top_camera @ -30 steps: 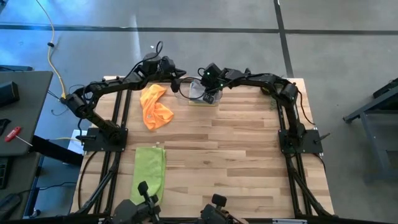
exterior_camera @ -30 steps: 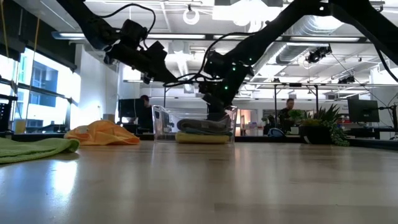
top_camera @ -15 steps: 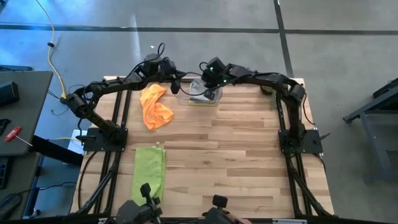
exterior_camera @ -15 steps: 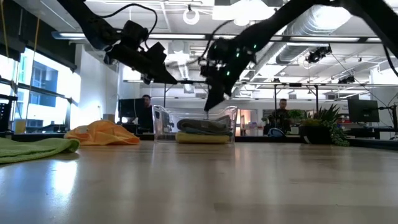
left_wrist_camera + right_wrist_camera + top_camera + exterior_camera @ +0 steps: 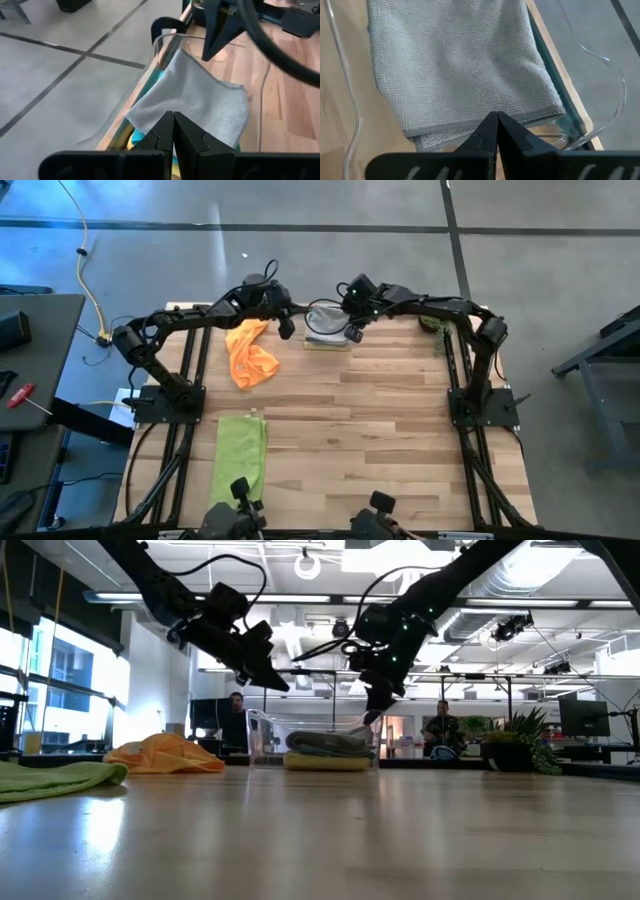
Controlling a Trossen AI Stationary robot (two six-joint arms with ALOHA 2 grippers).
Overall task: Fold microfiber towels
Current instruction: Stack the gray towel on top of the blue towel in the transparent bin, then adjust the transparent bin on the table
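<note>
Five towels can be counted: an orange towel (image 5: 249, 353) lies crumpled at the upper left of the table (image 5: 400, 430) in the high view, a lime green towel (image 5: 240, 455) lies flat at the lower left, and three sit stacked in the clear plastic bin (image 5: 318, 311) at the upper middle edge: a grey towel (image 5: 325, 325) folded on top, with a teal towel (image 5: 156, 78) and a yellow towel (image 5: 325, 763) showing only as slivers beneath it, so their fold is hard to judge. There is one bin and two arms. The left gripper (image 5: 287, 328) hangs in the air over the left end of the bin, its fingers pressed together on nothing; the right gripper (image 5: 352, 333) hangs over the right end of the bin, fingers likewise together and empty. A second ago the right gripper was down inside the bin over the grey towel; it has since lifted out and moved to the right, and the left gripper has come a little closer to the bin. In the low view, two people (image 5: 236, 720) stand in the room behind the table, and a potted plant (image 5: 520, 745) shows at the right. Nothing lies between the towels on the open wood.
</note>
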